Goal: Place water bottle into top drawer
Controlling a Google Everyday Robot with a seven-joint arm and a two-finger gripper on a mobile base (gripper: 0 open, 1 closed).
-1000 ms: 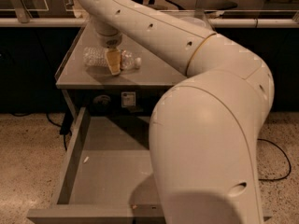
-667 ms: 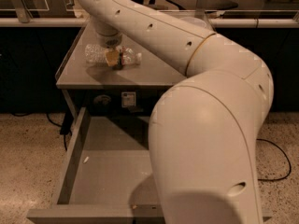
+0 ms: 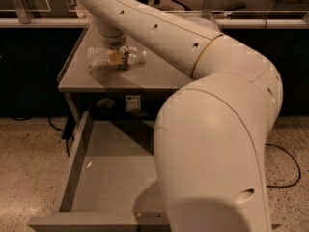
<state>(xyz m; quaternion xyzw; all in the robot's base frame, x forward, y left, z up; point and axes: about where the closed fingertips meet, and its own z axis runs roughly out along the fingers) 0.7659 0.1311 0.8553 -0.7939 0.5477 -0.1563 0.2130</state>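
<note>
Water bottle (image 3: 99, 57) lies on its side on the grey desk (image 3: 145, 79), towards the back left. The gripper (image 3: 119, 59), at the end of a large white arm (image 3: 159, 30), is down at the bottle's middle; its jaws have closed on it. Below the desk, the top drawer (image 3: 111, 178) stands pulled open.
</note>
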